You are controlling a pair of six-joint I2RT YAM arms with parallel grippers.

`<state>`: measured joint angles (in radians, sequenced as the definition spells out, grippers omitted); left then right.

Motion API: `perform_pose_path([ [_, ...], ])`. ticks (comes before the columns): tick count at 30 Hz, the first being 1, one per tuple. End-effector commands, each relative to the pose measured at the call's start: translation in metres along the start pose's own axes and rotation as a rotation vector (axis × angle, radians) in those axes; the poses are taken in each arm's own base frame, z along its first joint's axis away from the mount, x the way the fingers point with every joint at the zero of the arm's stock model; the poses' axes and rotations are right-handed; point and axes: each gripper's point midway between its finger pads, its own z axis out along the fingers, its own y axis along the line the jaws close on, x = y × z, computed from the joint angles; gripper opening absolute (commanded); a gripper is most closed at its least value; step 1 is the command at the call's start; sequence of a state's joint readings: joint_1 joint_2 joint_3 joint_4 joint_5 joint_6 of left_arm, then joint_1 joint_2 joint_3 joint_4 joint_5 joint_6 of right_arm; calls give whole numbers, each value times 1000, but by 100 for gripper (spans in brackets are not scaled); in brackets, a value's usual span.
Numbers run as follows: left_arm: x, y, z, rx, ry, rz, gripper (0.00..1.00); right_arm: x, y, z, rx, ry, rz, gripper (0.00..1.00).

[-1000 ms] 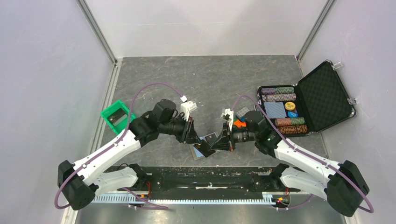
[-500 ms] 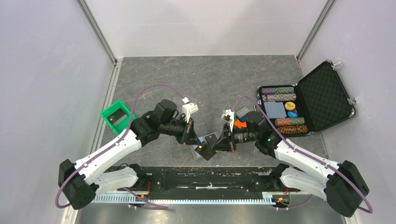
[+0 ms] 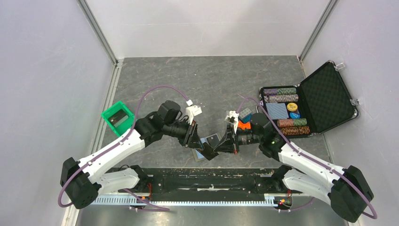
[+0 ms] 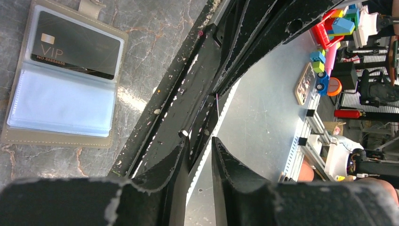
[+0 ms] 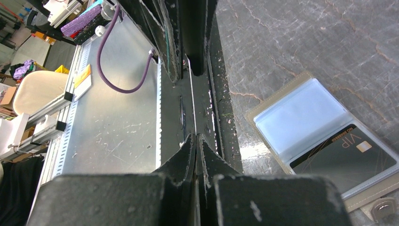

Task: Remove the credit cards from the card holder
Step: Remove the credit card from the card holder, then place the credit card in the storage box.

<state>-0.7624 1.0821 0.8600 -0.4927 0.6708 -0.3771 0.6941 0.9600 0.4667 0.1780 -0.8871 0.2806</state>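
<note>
- Card holder [image 4: 61,101] lies open on the table [image 3: 211,84] at the near edge, between the arms.
- We see one sleeve empty. One black VIP credit card [image 4: 75,44] sits in the other, not yet pulled.
- Left gripper [image 4: 199,143]: fingers slightly apart, empty.
- Right gripper [image 5: 195,139]: fingers pressed together, a black card pinched between them.
- Neither touches the holder.

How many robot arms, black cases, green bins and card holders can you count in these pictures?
Robot arms: 2
Black case: 1
Green bin: 1
Card holder: 1
Total: 5
</note>
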Motion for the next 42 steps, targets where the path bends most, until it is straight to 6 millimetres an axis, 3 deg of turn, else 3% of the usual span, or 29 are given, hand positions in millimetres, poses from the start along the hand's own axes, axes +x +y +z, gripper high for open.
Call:
perform_pose_path([
  [1,2,-8,-1,60,7,66,30,-15,5,-2,-21,-49,-49,0],
  [4,1,-9,-1,65,6,75,14,-12,4,-1,-20,-44,-38,0],
  [6,0,-6,-2,46,-3,75,11,-11,3,-1,-18,-42,-34,0],
  [7,-1,-4,-2,29,-5,71,11,-11,3,-1,-16,-41,-33,0],
  [11,-3,1,-3,-8,-16,69,37,-9,1,0,-14,-35,-25,0],
  [13,-5,0,-5,-8,-23,75,43,-6,0,0,-15,-30,-20,0],
  [21,-6,-7,-9,19,-38,111,39,0,4,0,-40,-14,-5,0],
  [33,-3,-11,-4,67,-11,93,2,-1,5,-1,-39,-19,3,0],
  [34,-5,-8,-4,48,-19,94,2,-2,4,-1,-32,-22,4,2],
  [37,-12,1,-7,-17,-49,88,2,-10,-4,-2,34,-47,9,24],
  [42,-31,37,-21,-231,-118,44,2,-49,-9,-16,170,-155,-44,65],
])
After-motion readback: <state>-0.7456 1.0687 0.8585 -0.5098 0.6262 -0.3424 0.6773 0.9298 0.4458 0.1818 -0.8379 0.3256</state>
